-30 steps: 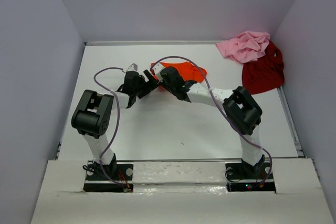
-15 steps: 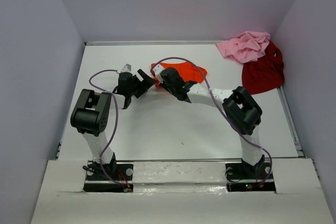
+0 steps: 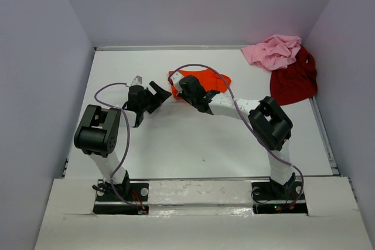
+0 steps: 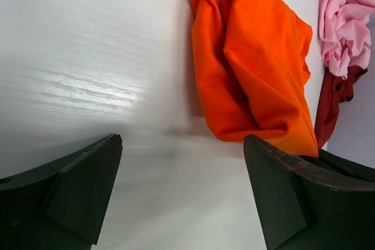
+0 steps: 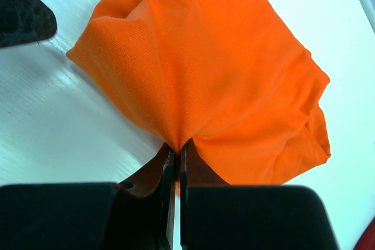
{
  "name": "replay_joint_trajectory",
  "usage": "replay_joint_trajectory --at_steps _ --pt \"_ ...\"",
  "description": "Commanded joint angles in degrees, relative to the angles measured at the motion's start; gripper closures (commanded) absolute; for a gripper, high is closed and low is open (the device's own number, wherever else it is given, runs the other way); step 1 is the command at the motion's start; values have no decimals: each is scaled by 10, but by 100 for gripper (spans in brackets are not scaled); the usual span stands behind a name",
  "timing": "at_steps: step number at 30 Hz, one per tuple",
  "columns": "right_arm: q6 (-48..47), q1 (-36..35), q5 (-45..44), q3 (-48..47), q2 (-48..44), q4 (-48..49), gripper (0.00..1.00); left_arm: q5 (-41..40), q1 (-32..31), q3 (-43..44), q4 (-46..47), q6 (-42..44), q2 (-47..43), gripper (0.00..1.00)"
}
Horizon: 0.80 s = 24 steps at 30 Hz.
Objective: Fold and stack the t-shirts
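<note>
Though my right fingers (image 5: 170,180) pinch the orange shirt (image 5: 199,74) and my left fingers (image 4: 99,162) gape empty, nothing looks folded or stacked yet.

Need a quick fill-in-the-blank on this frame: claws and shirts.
1. The right claw is ____ on a pinch of the orange t-shirt.
2. The left claw stands ____ above the table, with nothing between its fingers.
3. The pink t-shirt and the dark red t-shirt lie bunched together at the table's far ____ corner.

Missing words: shut; open; right
</note>
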State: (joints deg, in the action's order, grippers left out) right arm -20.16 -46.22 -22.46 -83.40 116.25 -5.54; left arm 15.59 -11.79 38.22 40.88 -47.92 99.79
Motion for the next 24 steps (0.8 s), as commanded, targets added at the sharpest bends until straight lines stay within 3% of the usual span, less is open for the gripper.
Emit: replay_joint_trajectory --at_steps 1,6,10,13,24 --pt "-1 -1 2 -4 -18 12 100 -7 20 -6 19 0 -19 1" --pt "-1 -1 5 -4 -16 8 100 11 34 -3 64 -19 10 1" --pt "0 -1 7 -4 -15 7 100 97 38 5 153 -84 75 1" --pt "-1 -1 7 -4 -13 6 100 152 38 10 271 -142 136 2" --pt "-5 -1 7 -10 -3 0 100 185 38 38 308 -170 196 2"
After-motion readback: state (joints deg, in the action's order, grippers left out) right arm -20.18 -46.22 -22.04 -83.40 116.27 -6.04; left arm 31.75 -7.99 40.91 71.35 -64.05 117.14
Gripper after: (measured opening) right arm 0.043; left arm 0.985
